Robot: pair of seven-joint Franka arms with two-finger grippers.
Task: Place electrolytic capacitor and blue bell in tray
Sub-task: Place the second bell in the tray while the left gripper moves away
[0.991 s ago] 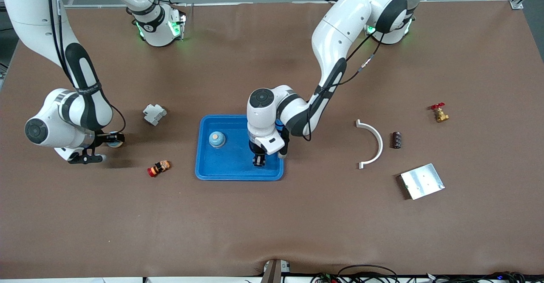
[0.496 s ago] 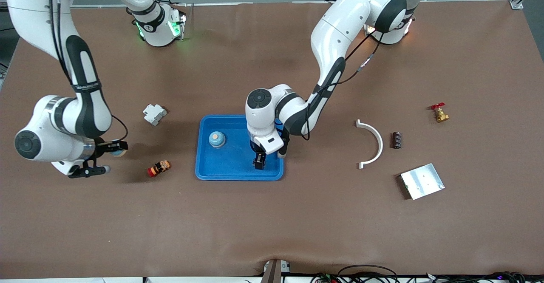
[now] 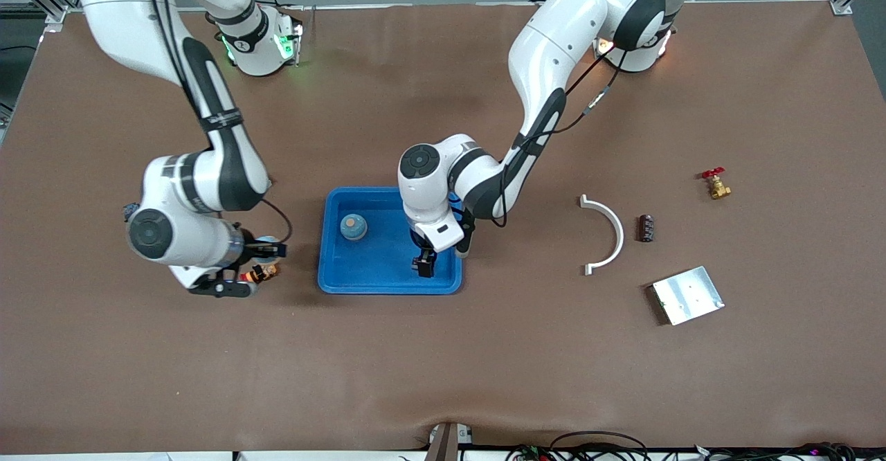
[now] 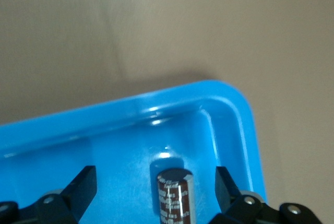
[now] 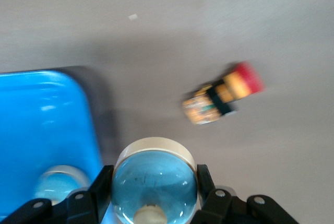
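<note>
The blue tray (image 3: 377, 277) lies mid-table, and one blue bell (image 3: 354, 226) rests in it toward the right arm's end. My left gripper (image 3: 423, 266) is low in the tray's corner nearest the left arm's end, and it is open. In the left wrist view a dark electrolytic capacitor (image 4: 175, 195) lies on the tray floor (image 4: 120, 151) between the spread fingers of the left gripper (image 4: 155, 187), touching neither. My right gripper (image 3: 268, 248) hangs over the table beside the tray. It is shut on a second blue bell (image 5: 155, 177), whose white base rim shows.
A red-and-yellow push button (image 3: 261, 272) lies under the right gripper, beside the tray. Toward the left arm's end lie a white curved piece (image 3: 601, 234), another dark capacitor (image 3: 646, 228), a brass valve with a red handle (image 3: 715, 185) and a silver plate (image 3: 687, 295).
The left gripper has opened and let go of the capacitor in the tray. The right arm has swung toward the tray, carrying its blue bell.
</note>
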